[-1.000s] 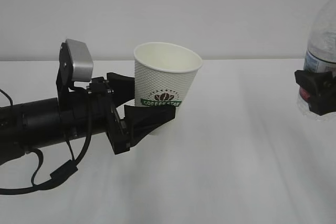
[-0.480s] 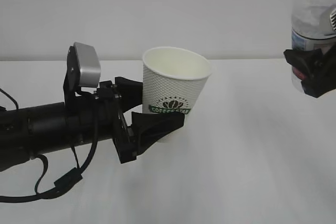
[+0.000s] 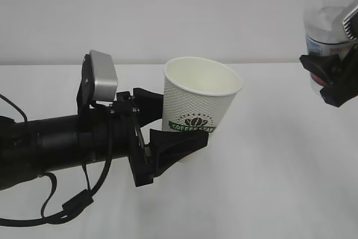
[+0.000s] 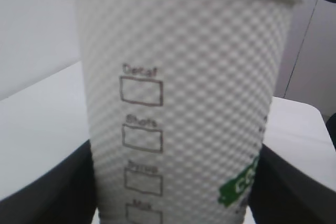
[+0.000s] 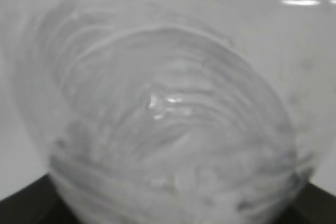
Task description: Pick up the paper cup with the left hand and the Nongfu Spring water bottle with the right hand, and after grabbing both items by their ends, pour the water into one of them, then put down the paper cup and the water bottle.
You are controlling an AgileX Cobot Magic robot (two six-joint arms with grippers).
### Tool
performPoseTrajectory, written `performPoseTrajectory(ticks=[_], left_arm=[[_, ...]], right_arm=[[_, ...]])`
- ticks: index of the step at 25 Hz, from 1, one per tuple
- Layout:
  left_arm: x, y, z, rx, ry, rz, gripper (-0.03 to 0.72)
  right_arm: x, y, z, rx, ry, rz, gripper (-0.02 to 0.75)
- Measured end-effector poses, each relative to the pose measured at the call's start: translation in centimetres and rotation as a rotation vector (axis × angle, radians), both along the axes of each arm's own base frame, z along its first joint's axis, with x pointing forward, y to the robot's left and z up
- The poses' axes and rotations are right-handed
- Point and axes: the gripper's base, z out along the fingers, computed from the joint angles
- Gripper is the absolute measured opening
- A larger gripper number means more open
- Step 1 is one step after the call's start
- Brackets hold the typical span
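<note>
My left gripper point(image 3: 183, 126) is shut on the white dimpled paper cup point(image 3: 198, 102), one black finger on each side of its lower wall. The cup stays nearly upright with its mouth open to the top, and the green logo faces the exterior view. In the left wrist view the cup point(image 4: 184, 103) fills the frame between the fingers point(image 4: 44, 192). At the upper right my right gripper point(image 3: 331, 79) is shut on the lower part of the Nongfu Spring water bottle point(image 3: 327, 18), which stands almost upright, its red neck ring at the frame's top. The bottle point(image 5: 168, 119) is a blur in the right wrist view. No water shows.
A white table point(image 3: 268, 183) stretches under both arms, with a pale wall behind it. Black cables point(image 3: 64, 208) hang in a loop under the left arm at the lower left.
The left gripper has carried the cup to the right and slightly lower in the exterior view. The right gripper has raised the bottle and brought it leftward, toward the cup.
</note>
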Motion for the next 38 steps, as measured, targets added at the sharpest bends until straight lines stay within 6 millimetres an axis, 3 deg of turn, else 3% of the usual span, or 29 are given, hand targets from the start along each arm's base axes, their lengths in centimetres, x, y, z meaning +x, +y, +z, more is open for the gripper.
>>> performPoseTrajectory(ticks=[10, 27, 38], left_arm=[[-0.1, -0.3, 0.1, -0.002, -0.007, -0.014, 0.586], [-0.4, -0.4, 0.0, 0.014, -0.018, -0.052, 0.585], [-0.4, -0.4, 0.0, 0.014, -0.018, -0.052, 0.579]], right_arm=[[-0.3, 1.5, 0.0, -0.049, -0.013, 0.086, 0.53], [0.6, 2.2, 3.0, -0.138, -0.126, 0.147, 0.53], [0.5, 2.6, 3.4, -0.317, -0.204, 0.258, 0.53]])
